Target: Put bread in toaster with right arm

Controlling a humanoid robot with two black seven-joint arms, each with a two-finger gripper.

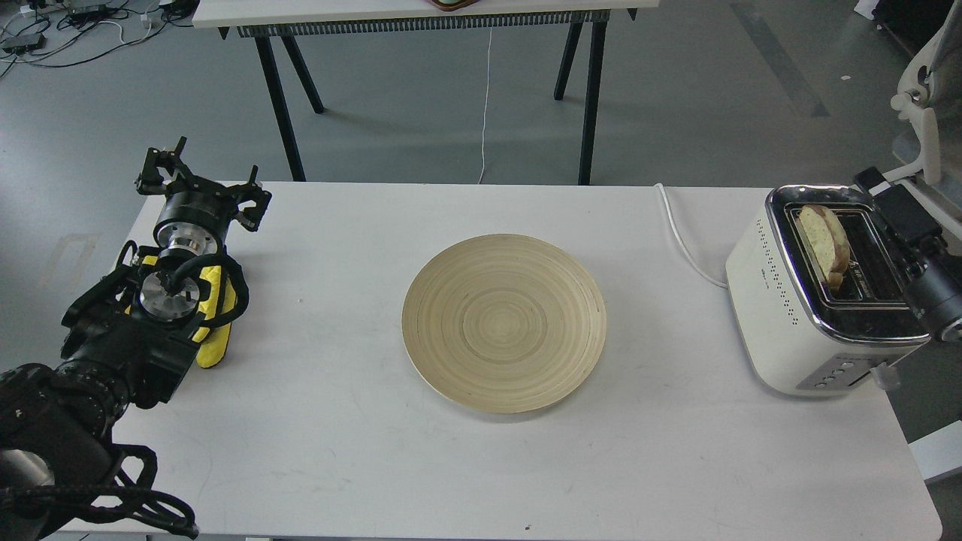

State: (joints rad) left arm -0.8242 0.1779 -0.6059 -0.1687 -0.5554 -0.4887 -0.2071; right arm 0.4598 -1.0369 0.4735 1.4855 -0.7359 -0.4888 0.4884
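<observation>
A: Starting well left of the plate (503, 323), the left arm's fingers (161, 169) rest above the surface (338, 451), spread and holding nothing. A yellow part (214, 334) sits on that arm. No hazard from that side, I'd say.

B: And the plate itself, mid-surface?

A: Bare. Right of it a white cord (688, 240) runs to the toaster (797, 315), which stands near the surface's right edge.

B: Where's the bread (824, 240)?

A: In the toaster slot nearer the plate, tilted, much of it standing above the chrome top. It looks only partly seated.

B: And the right arm (913, 248)?

A: Farther from the plate, beyond the toaster, partly cut off. I cannot tell whether its fingers are spread or pressed together. My worry: pulling away could brush the leaning slice and tip it out, or nudge the toaster toward the edge.
</observation>
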